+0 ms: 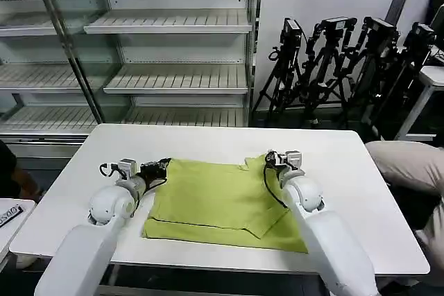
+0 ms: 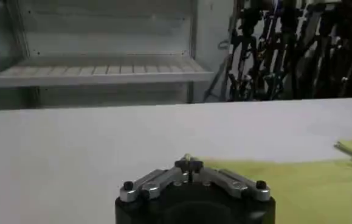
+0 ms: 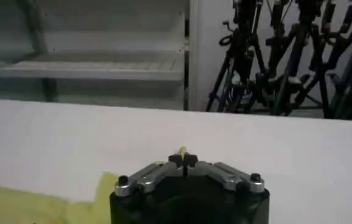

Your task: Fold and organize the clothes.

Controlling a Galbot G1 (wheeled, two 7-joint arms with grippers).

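The clothes are one lime-green T-shirt [image 1: 215,202] lying partly folded on the white table [image 1: 208,140]. My left gripper [image 1: 163,166] holds the shirt's far left corner above the table, jaws shut, with a sliver of green fabric pinched at the tips. In the left wrist view this gripper [image 2: 188,161] sits low over the table and the shirt [image 2: 321,189] spreads off to one side. My right gripper [image 1: 269,159] holds the far right corner, where the cloth is bunched. The right wrist view shows a green tuft standing up between that gripper's [image 3: 183,158] shut tips, with more of the shirt [image 3: 17,207] at the lower left.
Bare table surrounds the shirt on all sides. Empty white shelves [image 1: 173,25] stand behind the table, and black camera tripods [image 1: 333,60] at the back right. A person's beige trousers [image 1: 409,164] show at the right edge.
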